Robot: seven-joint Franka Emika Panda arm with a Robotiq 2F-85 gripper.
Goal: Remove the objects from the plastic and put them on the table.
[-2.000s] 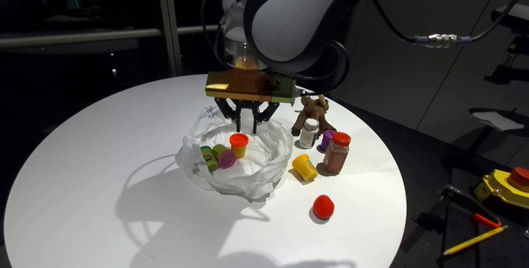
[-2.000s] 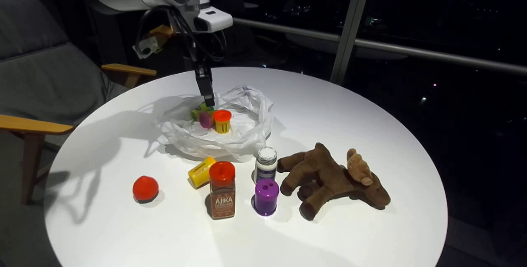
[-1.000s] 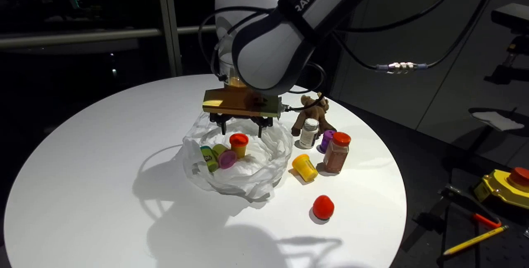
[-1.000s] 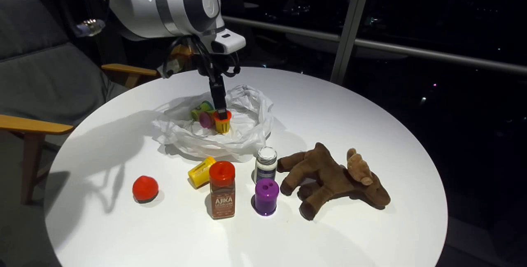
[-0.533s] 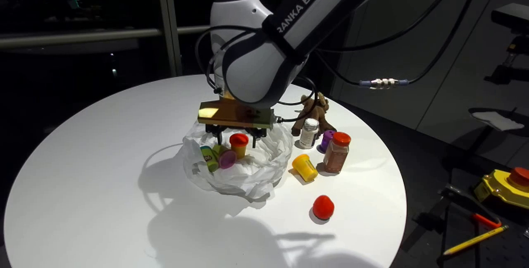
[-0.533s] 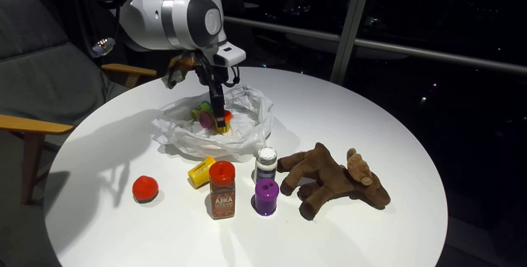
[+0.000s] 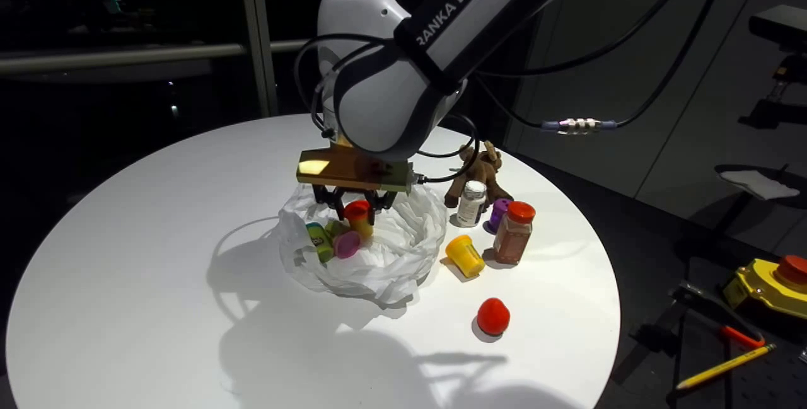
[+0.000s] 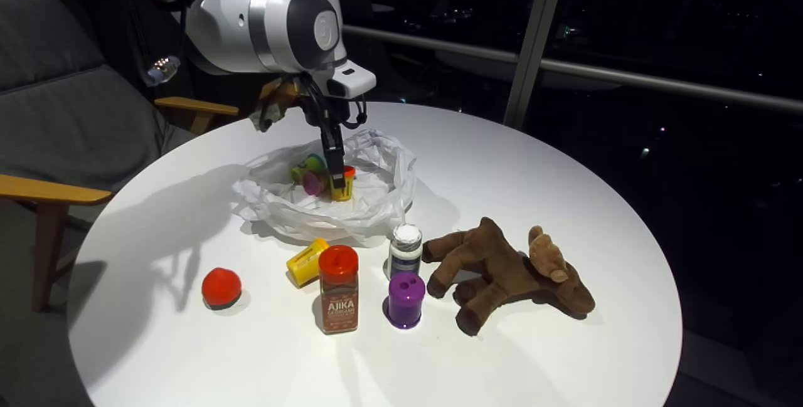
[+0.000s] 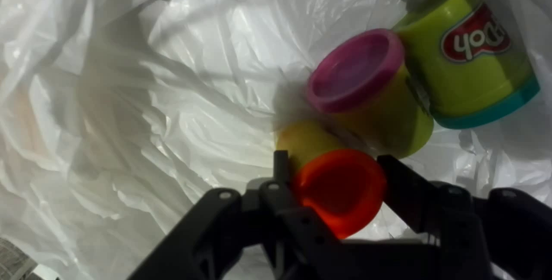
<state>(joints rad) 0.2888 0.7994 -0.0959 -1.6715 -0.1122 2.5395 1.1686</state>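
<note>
Inside the wrinkled white plastic bag (image 7: 413, 264), my gripper (image 9: 332, 158) is shut on a yellow tub with a red lid (image 9: 345, 191). One finger presses on each side of the lid, and the tub leans. Beside it in the bag lie a pink-lidded tub (image 9: 353, 73) and a green tub with a teal base (image 9: 474, 68). On the white table (image 7: 157, 207) outside the bag are a brown animal (image 8: 495, 269), a red-capped brown bottle (image 8: 339, 297), a white-capped bottle (image 8: 405, 253), a purple container (image 8: 406, 300), a yellow tub (image 8: 307, 263) and a red ball (image 8: 221, 286).
Raised folds of the bag ring the gripper on all sides. The white-capped bottle stands close to the bag's edge. An armchair (image 8: 56, 190) is near the table, and a black stand with a yellow-and-red button box (image 7: 772, 286) sits past its rim.
My gripper came down into the bag around the red-lidded tub, and its jaws closed in on the lid. The tub went from upright to leaning and shifted slightly. Things outside the bag stayed put.
</note>
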